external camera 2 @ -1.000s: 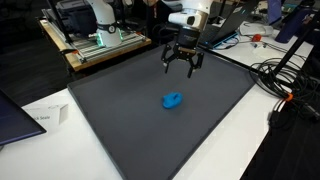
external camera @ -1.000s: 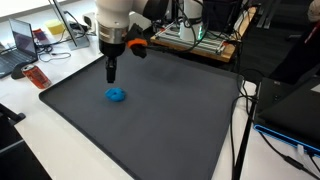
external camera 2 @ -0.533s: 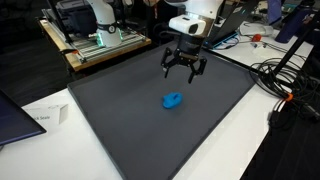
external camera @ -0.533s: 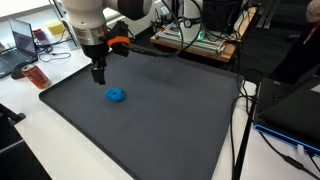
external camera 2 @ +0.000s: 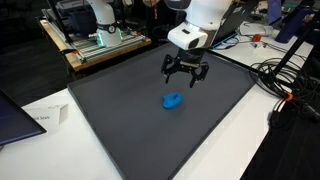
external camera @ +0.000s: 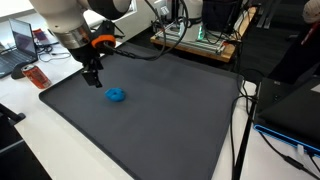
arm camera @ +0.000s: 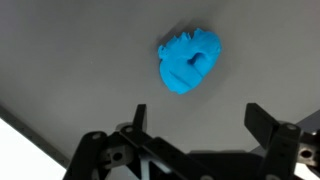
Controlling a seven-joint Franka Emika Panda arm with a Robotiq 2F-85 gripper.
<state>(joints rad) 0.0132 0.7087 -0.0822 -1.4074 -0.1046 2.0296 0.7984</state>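
Only one blue lump (external camera: 116,95) lies on the dark mat (external camera: 170,120), left of centre in an exterior view. Up and to the left of it hangs the single gripper (external camera: 92,78), jaws spread wide and holding nothing. The wrist view has the lump (arm camera: 190,62) at upper centre, with two fingers (arm camera: 138,112) below it, apart and clear of it. Off the mat at the left edge sit one laptop (external camera: 22,42) and one red can (external camera: 36,77), and cables (external camera 2: 278,78) coil at the right edge.
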